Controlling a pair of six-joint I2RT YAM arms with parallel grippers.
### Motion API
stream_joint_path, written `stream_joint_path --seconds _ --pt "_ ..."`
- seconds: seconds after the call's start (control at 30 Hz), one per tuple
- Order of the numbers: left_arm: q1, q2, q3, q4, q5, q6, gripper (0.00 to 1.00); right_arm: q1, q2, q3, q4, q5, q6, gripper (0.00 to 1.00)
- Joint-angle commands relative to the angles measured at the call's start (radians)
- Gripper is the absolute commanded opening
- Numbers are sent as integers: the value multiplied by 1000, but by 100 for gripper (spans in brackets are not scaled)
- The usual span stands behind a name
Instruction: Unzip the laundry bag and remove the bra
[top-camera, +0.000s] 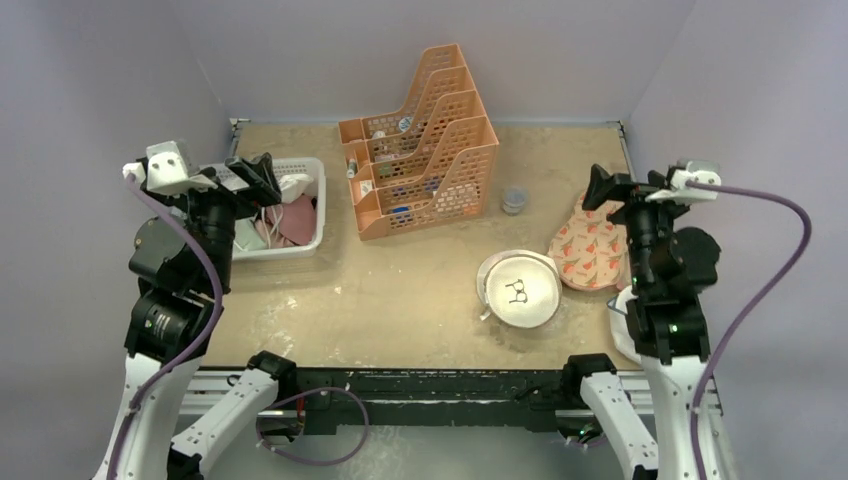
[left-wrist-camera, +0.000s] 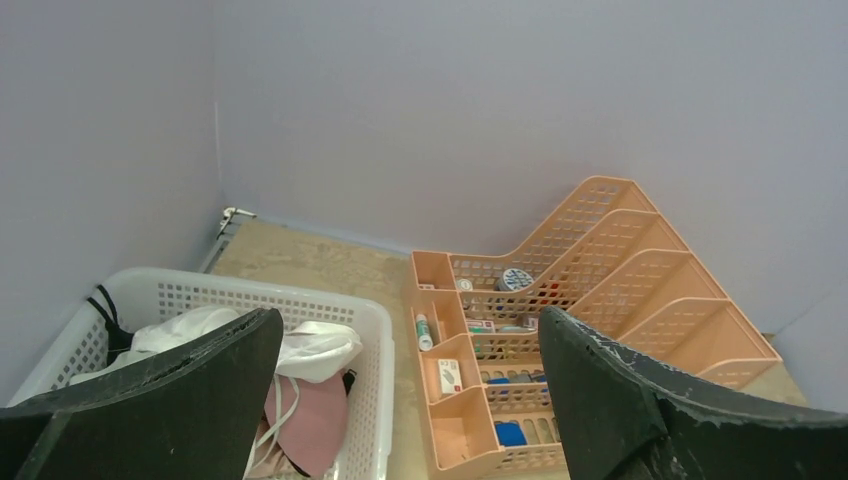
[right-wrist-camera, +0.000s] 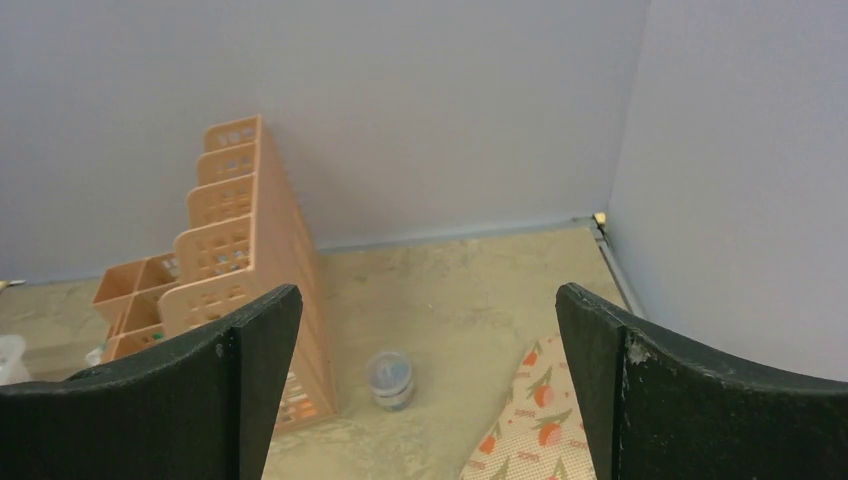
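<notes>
Arm bases flanked the near edge of the table (top-camera: 400, 290) from above; the left gripper (top-camera: 262, 178) hung over a white basket (top-camera: 290, 248), the right gripper (top-camera: 600, 188) beside the peach, red-flowered laundry bag (top-camera: 588, 252) at right. Both wrist cameras showed fingers (left-wrist-camera: 180, 400) spread wide, empty; the bag's printed corner lay under the right pair.

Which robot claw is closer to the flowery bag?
Right. The right claw hangs high up near the laundry bag; the left claw is across the table, over the white basket.
</notes>
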Motion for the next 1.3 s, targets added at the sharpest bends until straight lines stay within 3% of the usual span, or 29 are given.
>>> stream_joint_path --seconds 0.0,0.37,0.73,0.97,1.27 --pt "37 53 -22 113 -19 -12 99 7 116 -14 128 123 53 100" --pt "116 185 -89 310 -49 -27 99 20 457 -1 285 321 175 100" --pt "139 230 -138 452 -110 -54 99 27 630 10 373 392 226 100" --pt "142 234 -154 518 -131 -68 99 28 821 124 217 458 305 100" --pt "144 236 -167 560 -167 -67 99 -11 1186 469 -250 542 564 100"
